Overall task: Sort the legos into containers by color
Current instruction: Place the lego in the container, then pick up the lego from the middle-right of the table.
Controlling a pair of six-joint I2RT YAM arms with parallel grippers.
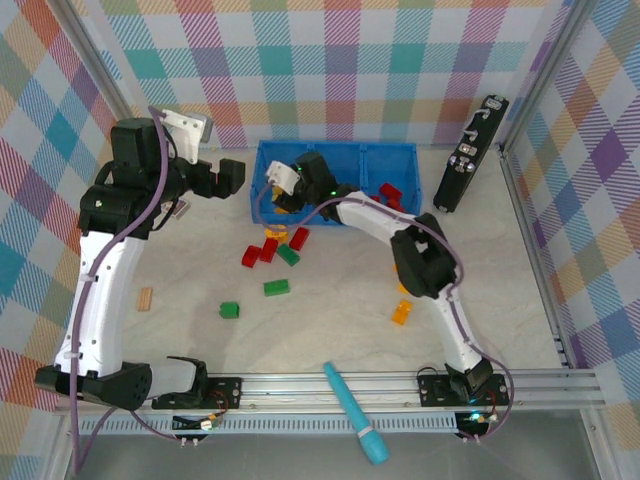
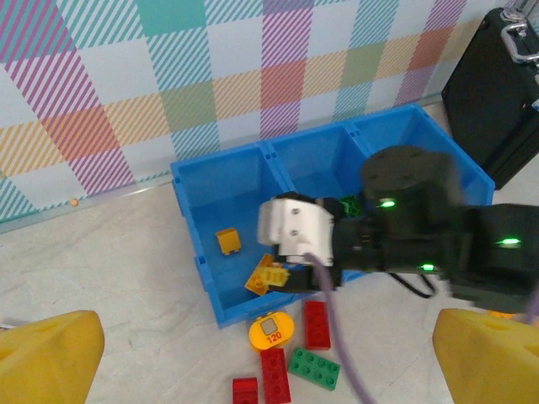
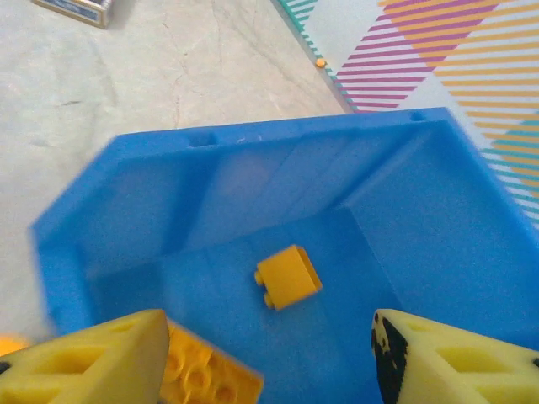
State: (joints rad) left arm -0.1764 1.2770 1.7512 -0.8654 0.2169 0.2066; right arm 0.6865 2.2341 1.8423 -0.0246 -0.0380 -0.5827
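Observation:
The blue tray (image 1: pixel 335 148) stands at the back with three containers side by side. My right gripper (image 1: pixel 281 198) hangs over its left container (image 3: pixel 253 143), jaws apart. An orange lego (image 3: pixel 206 370) lies against the left finger only, and a yellow lego (image 3: pixel 288 276) rests on the floor below. My left gripper (image 1: pixel 225 178) is open, left of the tray, holding nothing. On the table in front of the tray lie red legos (image 1: pixel 299 238), green legos (image 1: pixel 276 288) and a round yellow piece (image 2: pixel 271 331). Another orange lego (image 1: pixel 402 312) sits farther right.
A black upright device (image 1: pixel 470 150) leans at the tray's right end. A tan wooden block (image 1: pixel 146 299) lies at the left. A teal pen-like tool (image 1: pixel 352 410) crosses the front rail. Checked walls close in the back and sides.

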